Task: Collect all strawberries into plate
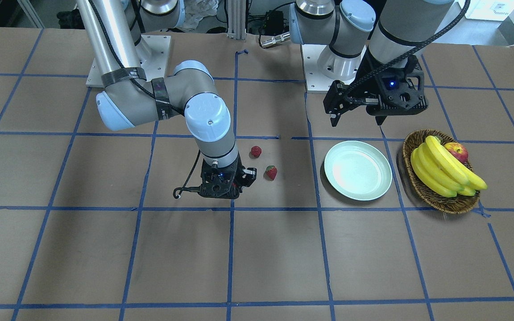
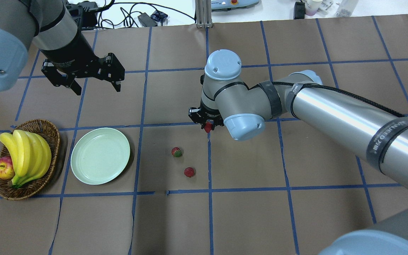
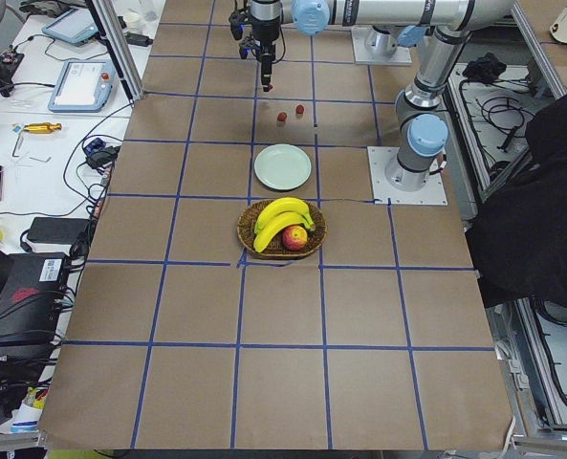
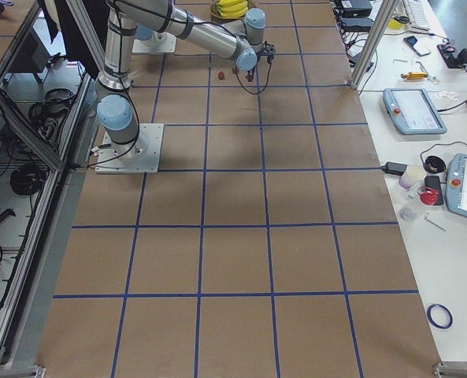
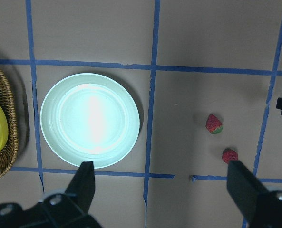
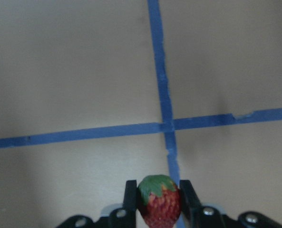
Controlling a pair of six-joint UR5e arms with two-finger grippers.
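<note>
My right gripper [image 2: 207,124] is shut on a strawberry [image 6: 159,203], red with a green cap, held just above the table over a blue tape cross; it shows red below the wrist in the overhead view [image 2: 208,128]. Two more strawberries lie on the table between that gripper and the plate: one [image 2: 176,152] with its cap showing, one [image 2: 189,172] closer to the robot. They also show in the left wrist view [image 5: 214,124] [image 5: 229,156]. The mint-green plate [image 2: 100,156] has nothing on it. My left gripper [image 2: 94,84] is open and empty, hovering beyond the plate [image 5: 89,120].
A wicker basket [image 2: 50,129] with bananas [image 2: 27,152] and a red apple [image 2: 4,168] stands just left of the plate. Blue tape lines grid the brown table. The right arm's elbow [image 2: 241,125] hangs over the middle of the table.
</note>
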